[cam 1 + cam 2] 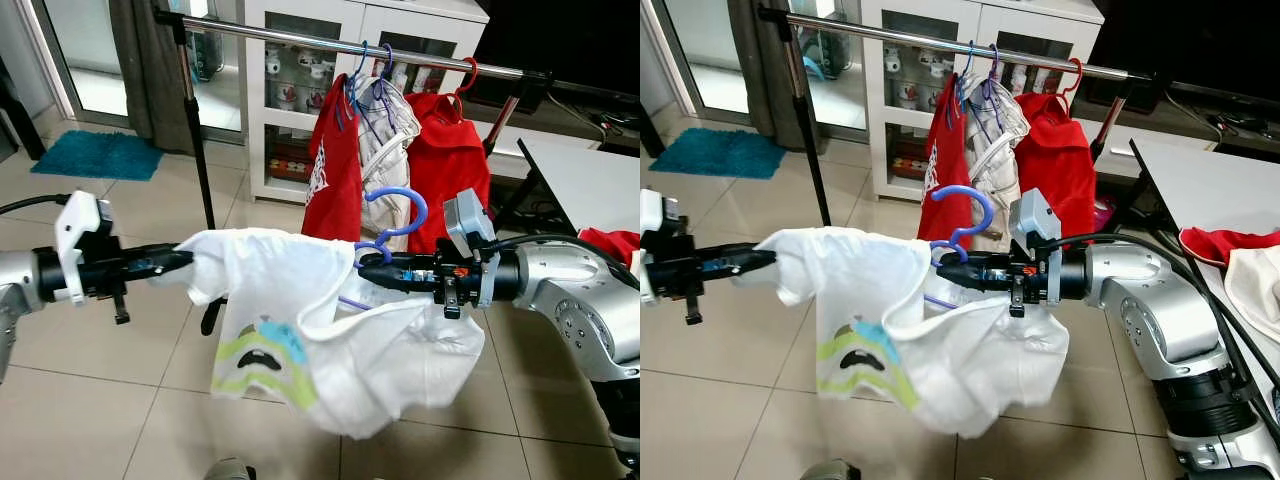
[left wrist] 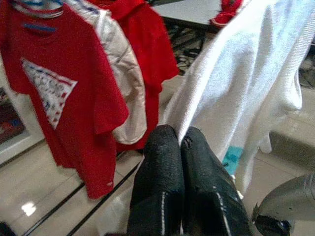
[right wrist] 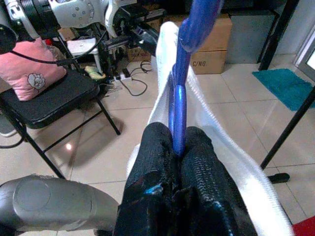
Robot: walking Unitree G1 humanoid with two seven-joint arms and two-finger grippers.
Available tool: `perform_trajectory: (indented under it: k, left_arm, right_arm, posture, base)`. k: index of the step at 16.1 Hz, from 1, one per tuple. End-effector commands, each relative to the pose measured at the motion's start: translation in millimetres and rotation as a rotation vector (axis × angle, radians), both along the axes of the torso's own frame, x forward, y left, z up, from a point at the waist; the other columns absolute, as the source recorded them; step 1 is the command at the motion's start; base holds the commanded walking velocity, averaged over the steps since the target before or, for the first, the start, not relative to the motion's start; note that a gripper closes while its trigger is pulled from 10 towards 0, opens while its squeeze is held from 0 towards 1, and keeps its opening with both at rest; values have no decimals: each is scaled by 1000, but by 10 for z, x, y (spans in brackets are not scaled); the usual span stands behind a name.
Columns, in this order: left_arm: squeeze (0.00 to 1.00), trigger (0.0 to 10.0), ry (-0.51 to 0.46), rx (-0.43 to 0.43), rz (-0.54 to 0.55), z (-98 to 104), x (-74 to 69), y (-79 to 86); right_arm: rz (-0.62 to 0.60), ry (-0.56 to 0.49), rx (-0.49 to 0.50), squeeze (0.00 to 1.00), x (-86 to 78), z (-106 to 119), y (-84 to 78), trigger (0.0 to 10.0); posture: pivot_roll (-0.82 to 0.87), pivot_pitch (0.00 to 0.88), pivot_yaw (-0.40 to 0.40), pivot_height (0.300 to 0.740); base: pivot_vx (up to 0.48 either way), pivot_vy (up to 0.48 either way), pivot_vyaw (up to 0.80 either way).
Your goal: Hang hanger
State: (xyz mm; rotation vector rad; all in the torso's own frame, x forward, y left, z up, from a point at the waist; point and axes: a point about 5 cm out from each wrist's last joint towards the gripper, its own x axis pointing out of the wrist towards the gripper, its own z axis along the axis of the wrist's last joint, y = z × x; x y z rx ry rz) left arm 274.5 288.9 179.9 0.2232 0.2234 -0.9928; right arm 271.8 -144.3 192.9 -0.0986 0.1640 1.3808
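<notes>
Both grippers carry the load: the right gripper (image 1: pixel 366 268) pinches the blue hanger (image 1: pixel 398 212) at its neck between its fingers, the left gripper (image 1: pixel 186 259) clamps the white shirt (image 1: pixel 300 330). Next, seemingly, the hook must rise over the rail (image 1: pixel 300 38) beyond the fingertips.

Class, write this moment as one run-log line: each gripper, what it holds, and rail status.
left gripper: shut on white T-shirt | right gripper: shut on blue hanger | rail: hanger not yet hung

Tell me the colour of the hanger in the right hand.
Blue hanger; right wrist view shows it best.
</notes>
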Motion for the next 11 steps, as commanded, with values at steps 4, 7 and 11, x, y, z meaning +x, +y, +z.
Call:
perform_trajectory:
  k: [4, 7, 11]
  left_arm:
    - [0, 0, -19, 22, 171, 30, -59, 295]
    - [0, 0, -7, 23, 187, 22, -99, 334]
    - [0, 0, 3, 57, 249, -15, -180, 429]
  right_arm:
    - [-5, -52, -3, 0, 11, 79, -56, 10000]
    - [-11, -59, -15, 0, 26, 67, -64, 10000]
    - [-66, -52, -4, 0, 73, 68, -54, 10000]
  posture:
    - [-74, 0, -85, 740]
    - [-73, 0, -86, 740]
    - [-74, 0, -89, 740]
  base:
    - [0, 0, 0]
    - [0, 0, 0]
    - [0, 0, 0]
